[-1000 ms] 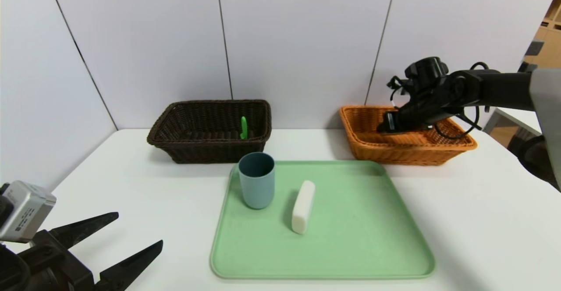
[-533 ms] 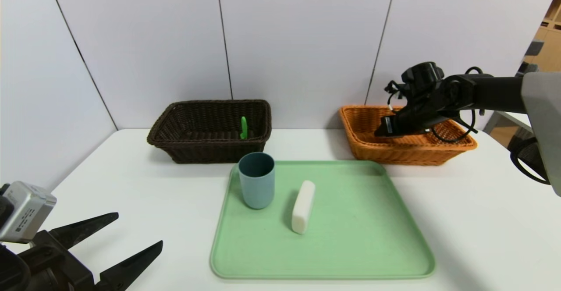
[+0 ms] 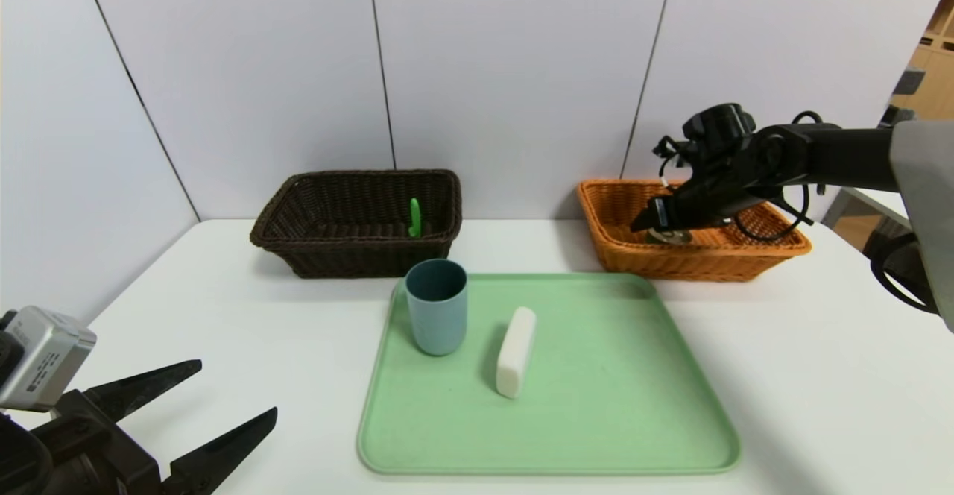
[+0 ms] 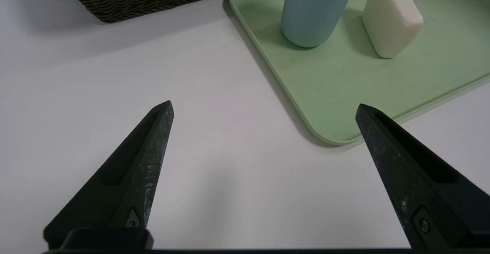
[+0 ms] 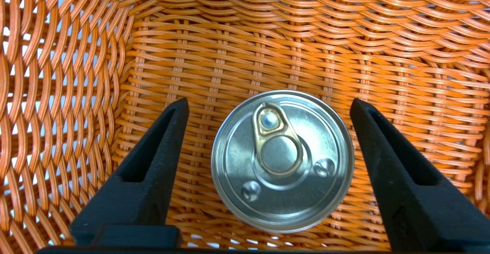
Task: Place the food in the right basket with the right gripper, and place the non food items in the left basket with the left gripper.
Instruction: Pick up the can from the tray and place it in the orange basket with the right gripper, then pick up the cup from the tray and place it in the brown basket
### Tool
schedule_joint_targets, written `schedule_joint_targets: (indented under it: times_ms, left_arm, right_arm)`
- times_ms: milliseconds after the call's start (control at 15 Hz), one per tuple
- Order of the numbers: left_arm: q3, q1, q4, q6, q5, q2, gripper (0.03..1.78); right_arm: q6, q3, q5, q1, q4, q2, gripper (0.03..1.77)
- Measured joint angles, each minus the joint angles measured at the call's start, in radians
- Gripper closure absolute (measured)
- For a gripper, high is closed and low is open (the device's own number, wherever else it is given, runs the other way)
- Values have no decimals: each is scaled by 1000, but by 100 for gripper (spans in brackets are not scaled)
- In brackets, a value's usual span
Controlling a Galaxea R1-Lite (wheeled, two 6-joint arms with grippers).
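A silver can (image 5: 282,161) is seen standing on the floor of the orange basket (image 3: 693,256), framed by the spread, untouching fingers of the right gripper (image 5: 268,108). A green item (image 3: 414,217) is held in the dark basket (image 3: 358,249). A blue cup (image 3: 437,306) and white bar (image 3: 516,351) are left on the green tray (image 3: 596,420). The left gripper (image 4: 264,108) is parked with fingers apart near the table's front left.

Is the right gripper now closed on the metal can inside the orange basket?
No, the right gripper stands open with gaps beside the can in the orange basket.
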Motion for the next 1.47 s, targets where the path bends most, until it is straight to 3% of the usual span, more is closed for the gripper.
schedule_joint_targets:
  times_ms: [667, 1467]
  left_arm:
    - [-7, 0, 0, -1, 0, 2, 12]
    - [-13, -1, 0, 11, -2, -1, 12]
  right_arm:
    - [-69, 86, 8, 10, 23, -213, 15]
    - [-59, 595, 43, 143, -11, -816, 11]
